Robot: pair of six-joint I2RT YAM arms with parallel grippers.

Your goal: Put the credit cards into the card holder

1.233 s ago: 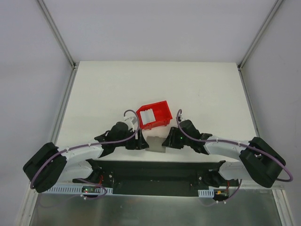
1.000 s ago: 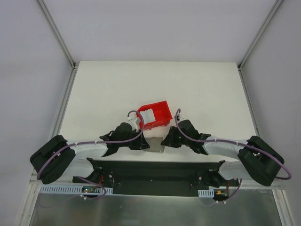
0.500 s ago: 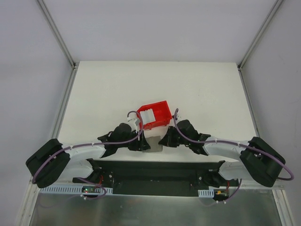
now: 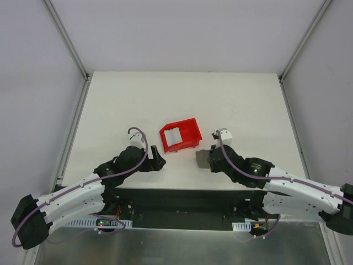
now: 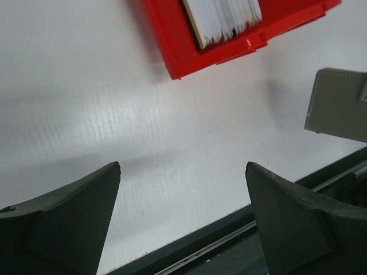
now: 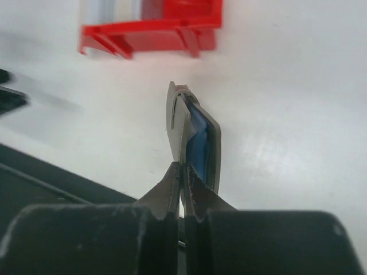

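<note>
The grey card holder (image 4: 202, 158) is held up in the air just right of the red bin (image 4: 182, 134), slightly spread with a blue lining (image 6: 198, 143) showing. My right gripper (image 6: 182, 169) is shut on one grey flap (image 6: 175, 114) of it. The credit cards (image 4: 172, 135) are a pale stack standing in the bin's left end, also seen in the left wrist view as card edges (image 5: 223, 20). My left gripper (image 5: 182, 172) hangs open over bare table, left of the bin's front, with nothing between its fingers. The card holder (image 5: 338, 106) shows at that view's right edge.
The red bin (image 5: 172, 51) lies tilted near the table's middle, its long side wall toward the arms. The black base rail (image 4: 182, 199) runs along the table's near edge, close under both grippers. White table surface stretches behind and beside the bin.
Both grippers were at the card holder by the front edge. The left one has let go, opened and drawn back left. The right one has carried the card holder to the right.
</note>
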